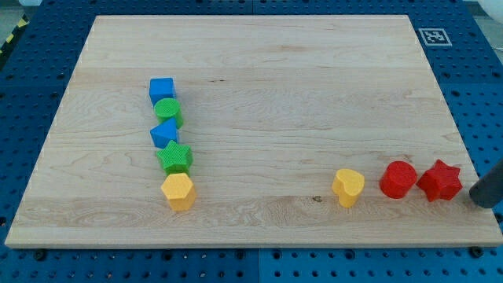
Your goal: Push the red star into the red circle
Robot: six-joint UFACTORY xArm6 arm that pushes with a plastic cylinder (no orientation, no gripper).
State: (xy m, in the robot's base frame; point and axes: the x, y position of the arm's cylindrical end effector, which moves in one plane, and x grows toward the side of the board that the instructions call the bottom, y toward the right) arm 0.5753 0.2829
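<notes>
My tip (481, 201), a bare rod clamping nothing, sits just right of the red star (440, 181), apparently placed to drive it left into the adjacent red circle (398, 179).

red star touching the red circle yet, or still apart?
Apart, barely. A thin strip of board shows between the red star and the red circle. My tip sits just off the star's right side.

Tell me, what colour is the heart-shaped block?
Yellow; the heart-shaped block shows plainly in the camera view.

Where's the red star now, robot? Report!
My tip just right of red star. Star beside red circle, barely apart. Nothing between.
</notes>
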